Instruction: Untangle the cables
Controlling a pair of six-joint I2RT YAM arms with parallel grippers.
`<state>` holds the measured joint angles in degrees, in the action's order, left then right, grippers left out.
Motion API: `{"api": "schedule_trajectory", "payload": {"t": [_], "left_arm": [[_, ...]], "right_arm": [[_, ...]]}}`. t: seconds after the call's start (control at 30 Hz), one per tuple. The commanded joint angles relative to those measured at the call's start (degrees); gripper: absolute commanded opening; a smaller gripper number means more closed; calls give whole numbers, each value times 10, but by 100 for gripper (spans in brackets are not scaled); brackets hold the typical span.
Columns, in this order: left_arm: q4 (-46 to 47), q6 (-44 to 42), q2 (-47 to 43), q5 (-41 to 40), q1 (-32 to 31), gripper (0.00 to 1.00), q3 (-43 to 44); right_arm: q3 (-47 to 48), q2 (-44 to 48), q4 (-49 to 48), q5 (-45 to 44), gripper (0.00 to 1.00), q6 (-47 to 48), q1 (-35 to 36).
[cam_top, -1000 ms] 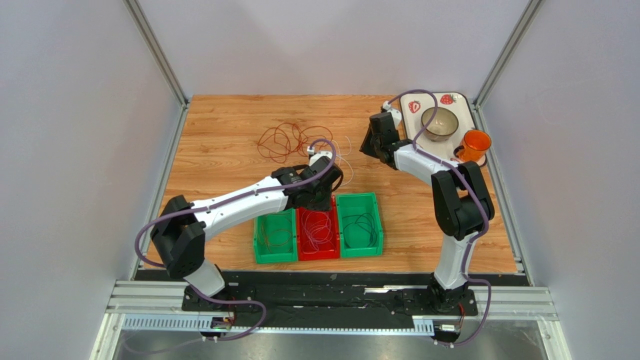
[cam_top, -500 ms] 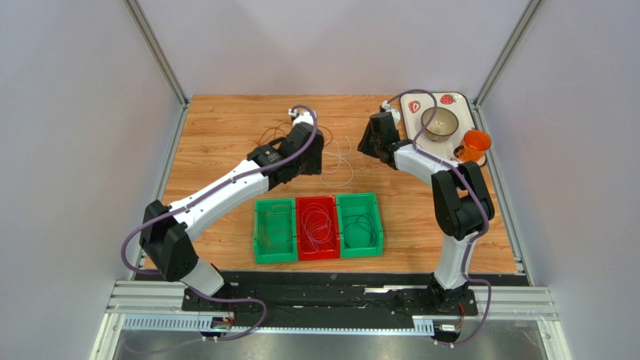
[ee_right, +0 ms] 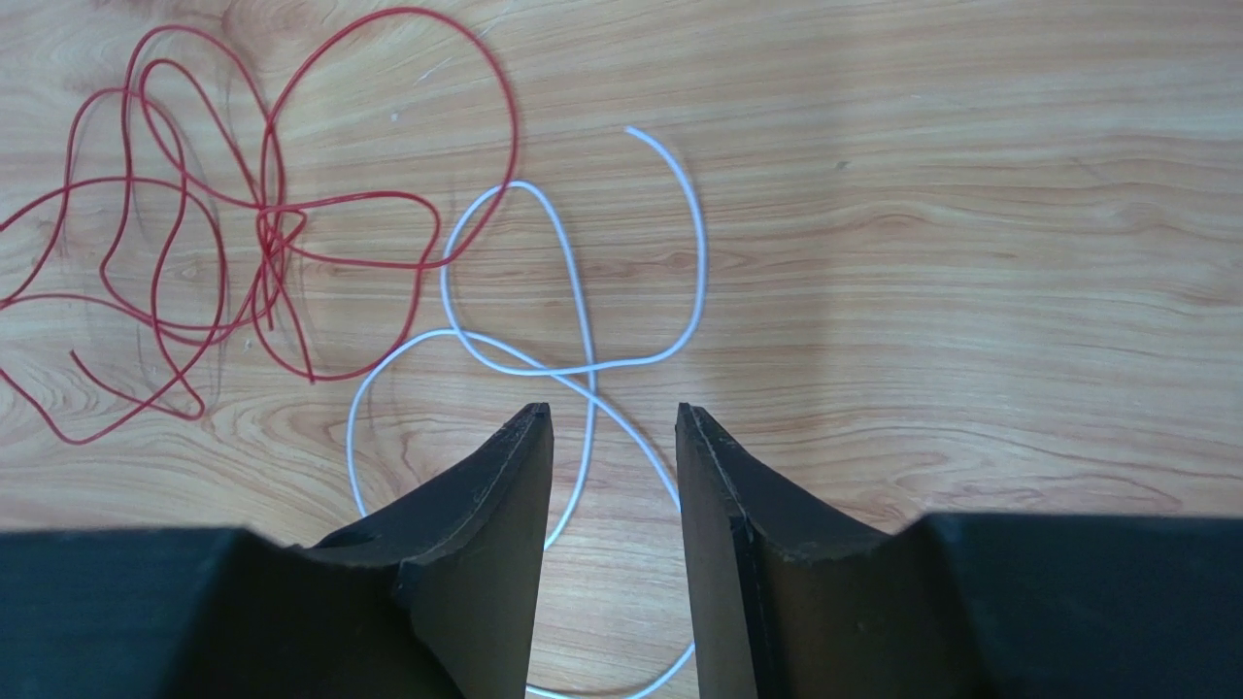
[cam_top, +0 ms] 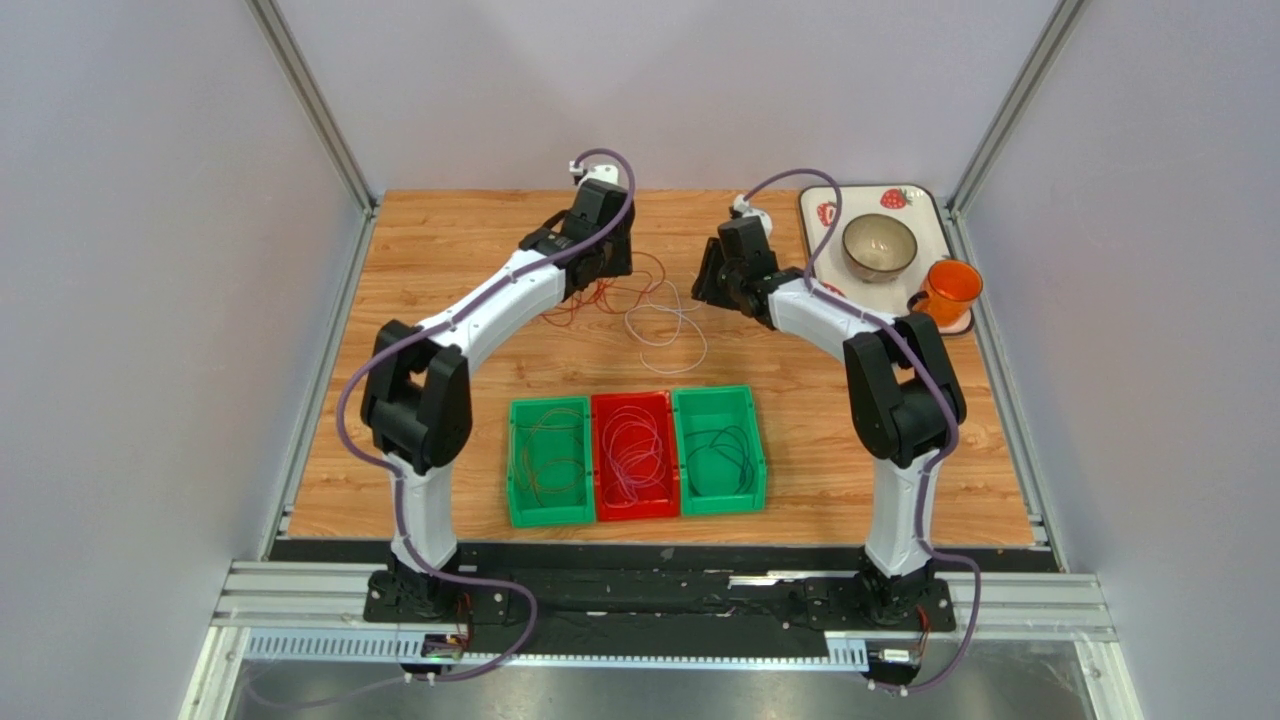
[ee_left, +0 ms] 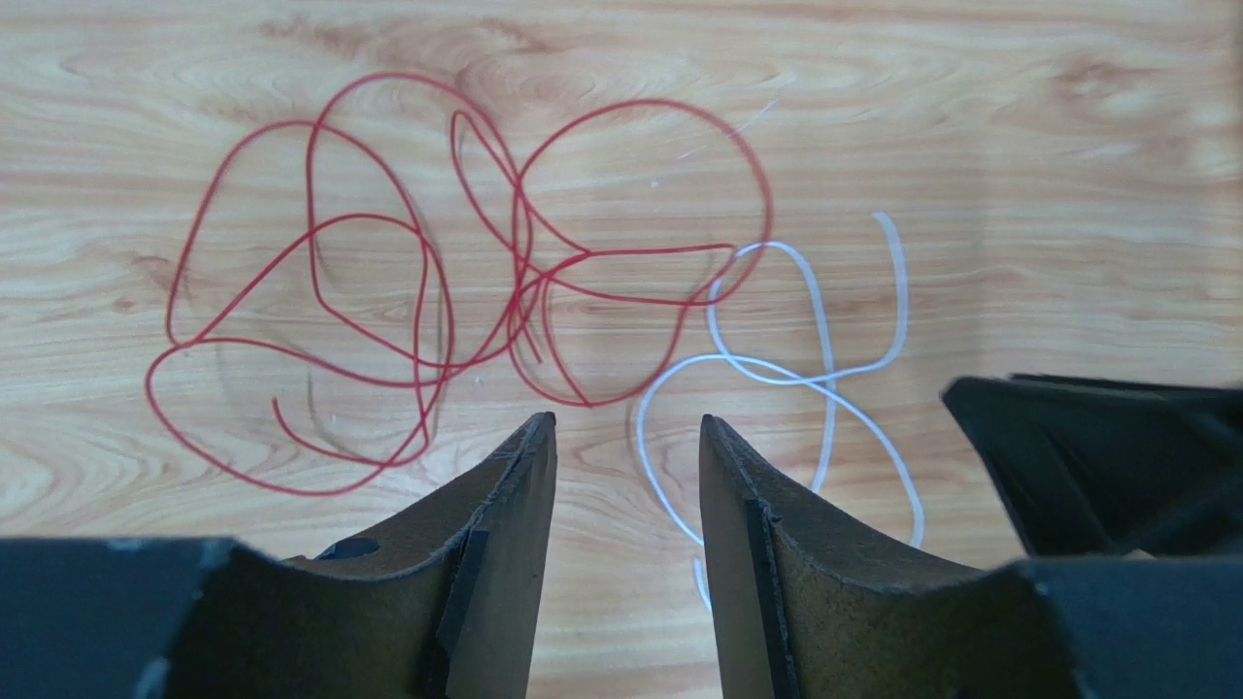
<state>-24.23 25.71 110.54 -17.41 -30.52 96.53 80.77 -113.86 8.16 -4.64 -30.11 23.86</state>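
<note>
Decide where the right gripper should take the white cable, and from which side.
Best take the white cable on its outer arc near the free end, coming straight down with the right gripper, jaws across the strand. There it lies single on bare wood, clear of the red cable.

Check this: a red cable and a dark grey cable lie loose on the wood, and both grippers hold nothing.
One colour is wrong: the second is a white cable, not dark grey, as the right wrist view shows. The red cable does lie loose on the wood, and the left gripper and right gripper hold nothing.
</note>
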Motion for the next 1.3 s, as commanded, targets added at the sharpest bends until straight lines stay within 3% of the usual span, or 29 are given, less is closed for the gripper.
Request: {"api": "schedule_trajectory", "payload": {"t": [0.0, 0.37, 0.77, 1.27], "left_arm": [[57, -19, 23, 27, 21, 49, -3], [121, 11, -1, 81, 41, 48, -92], [126, 28, -3, 106, 47, 45, -103], [131, 32, -2, 116, 47, 44, -107]], "right_arm": [[55, -23, 33, -23, 41, 39, 22], [140, -78, 109, -64, 41, 75, 58], [181, -115, 142, -79, 50, 108, 66], [257, -170, 165, -25, 55, 195, 59]]}}
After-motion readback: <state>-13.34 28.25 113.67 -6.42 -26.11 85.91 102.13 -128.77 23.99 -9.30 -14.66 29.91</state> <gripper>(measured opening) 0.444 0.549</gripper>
